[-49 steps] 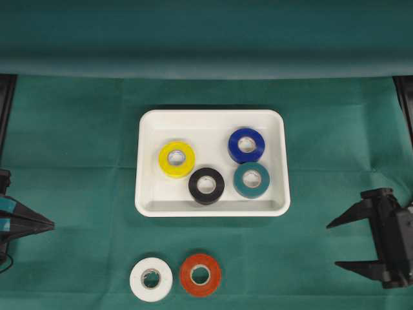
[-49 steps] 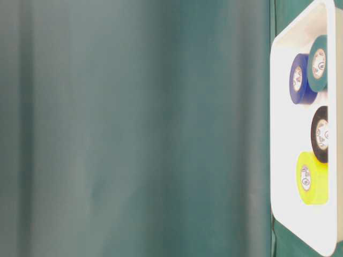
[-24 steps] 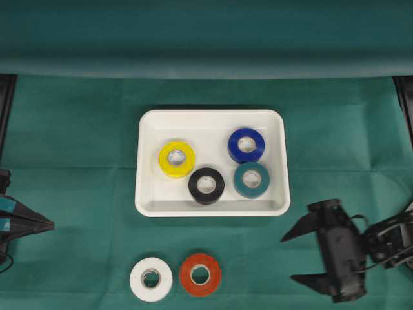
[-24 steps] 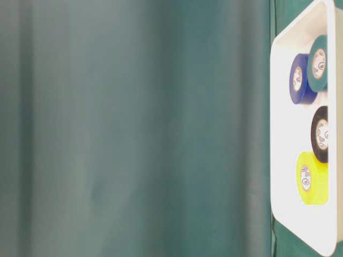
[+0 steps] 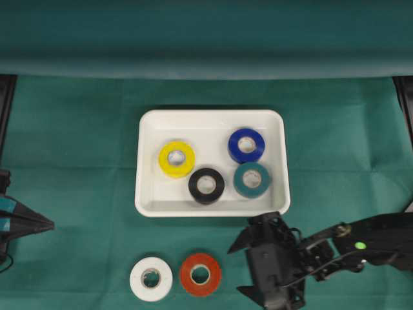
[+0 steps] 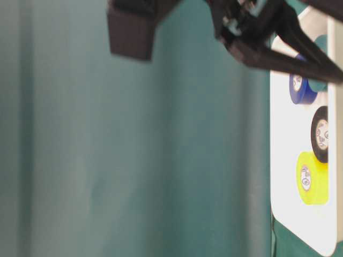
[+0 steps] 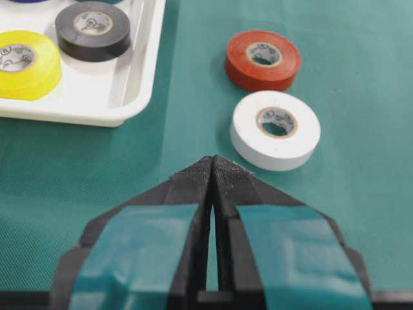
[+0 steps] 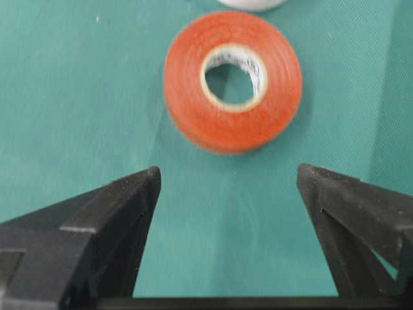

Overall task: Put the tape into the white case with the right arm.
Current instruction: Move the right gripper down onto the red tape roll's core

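Green table (image 5: 77,129): case (image 5: 148,203), 2 rolls (image 5: 200,274).

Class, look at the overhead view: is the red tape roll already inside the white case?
No, the red tape roll lies on the green cloth below the white case.

A white case (image 5: 213,129) holds four tape rolls: yellow (image 5: 176,159), black (image 5: 206,185), dark blue (image 5: 246,144) and teal (image 5: 251,179). On the dark green cloth of the table (image 5: 77,142) lie a white roll (image 5: 151,279) and an orange-red roll (image 5: 200,274). The right end effector (image 5: 240,268) is all black; the left end effector (image 7: 212,169) is black with light-blue patches.
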`<state>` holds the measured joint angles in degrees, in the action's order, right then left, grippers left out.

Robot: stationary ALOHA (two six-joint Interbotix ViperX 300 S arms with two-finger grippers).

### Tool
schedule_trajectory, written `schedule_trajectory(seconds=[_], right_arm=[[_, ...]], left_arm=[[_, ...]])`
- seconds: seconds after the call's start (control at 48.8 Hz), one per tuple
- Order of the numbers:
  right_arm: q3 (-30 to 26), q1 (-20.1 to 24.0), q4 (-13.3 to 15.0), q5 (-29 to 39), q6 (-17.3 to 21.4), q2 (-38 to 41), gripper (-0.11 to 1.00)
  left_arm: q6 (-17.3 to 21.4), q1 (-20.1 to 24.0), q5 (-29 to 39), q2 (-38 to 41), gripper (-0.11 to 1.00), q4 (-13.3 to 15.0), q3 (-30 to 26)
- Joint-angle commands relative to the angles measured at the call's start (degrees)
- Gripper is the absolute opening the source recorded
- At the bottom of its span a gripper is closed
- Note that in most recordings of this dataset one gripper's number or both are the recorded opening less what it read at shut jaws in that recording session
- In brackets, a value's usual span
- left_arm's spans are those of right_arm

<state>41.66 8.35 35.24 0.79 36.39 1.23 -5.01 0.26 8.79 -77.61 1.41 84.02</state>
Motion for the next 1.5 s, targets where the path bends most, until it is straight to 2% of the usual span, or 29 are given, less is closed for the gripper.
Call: schedule_trajectory(seconds=[0.0, 0.287, 0.533, 1.475], right_arm=[[-3.52, 0.35, 0.09, -0.26, 0.00, 1.41, 0.57], [-9.58, 1.05, 0.09, -0.18, 0.00, 7.03, 0.57], [-12.30, 1.76, 0.09, -0.18, 0.09, 9.58, 0.57], [-12.74, 1.76, 0.09, -0.35, 0.09, 14.59, 0.56]], left_arm=[[0.09, 0.09, -0.53, 0.44, 0.00, 0.09, -0.79], [0.00, 0.09, -0.53, 0.53, 0.00, 0.09, -0.70], [0.00, 0.09, -0.53, 0.53, 0.00, 0.09, -0.79], [0.00, 0.09, -0.53, 0.53, 0.00, 0.09, -0.70]])
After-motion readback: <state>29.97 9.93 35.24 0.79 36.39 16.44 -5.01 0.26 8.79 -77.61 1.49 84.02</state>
